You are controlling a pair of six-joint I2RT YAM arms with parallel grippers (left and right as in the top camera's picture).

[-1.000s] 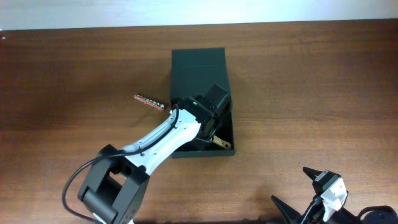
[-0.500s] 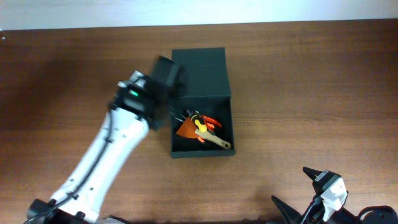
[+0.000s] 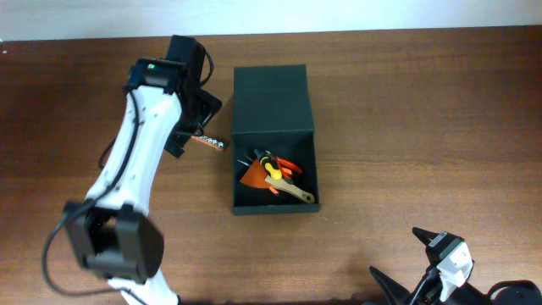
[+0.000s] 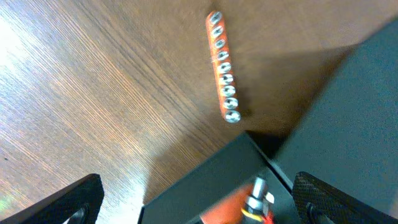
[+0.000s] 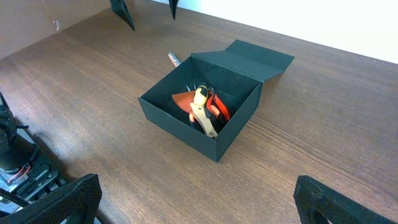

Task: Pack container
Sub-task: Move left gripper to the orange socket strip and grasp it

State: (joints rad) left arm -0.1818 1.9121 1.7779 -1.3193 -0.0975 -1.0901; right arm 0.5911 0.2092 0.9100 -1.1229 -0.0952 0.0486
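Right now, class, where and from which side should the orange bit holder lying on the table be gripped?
Grip the orange bit holder at its middle, across its narrow width, coming straight down from above. It lies flat, long and thin, its near end close beside the container.

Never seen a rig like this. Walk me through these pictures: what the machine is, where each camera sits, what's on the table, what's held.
Two robot arms work at a wooden table. One picture looks straight down from overhead. The other two come from cameras on the wrists, with that arm's dark fingers at the bottom corners. The left end effector hovers open over an orange strip of silver bits, beside the dark green container, whose lid is folded back. Orange, red and yellow hand tools lie inside. The right end effector is open too. Nothing is held.
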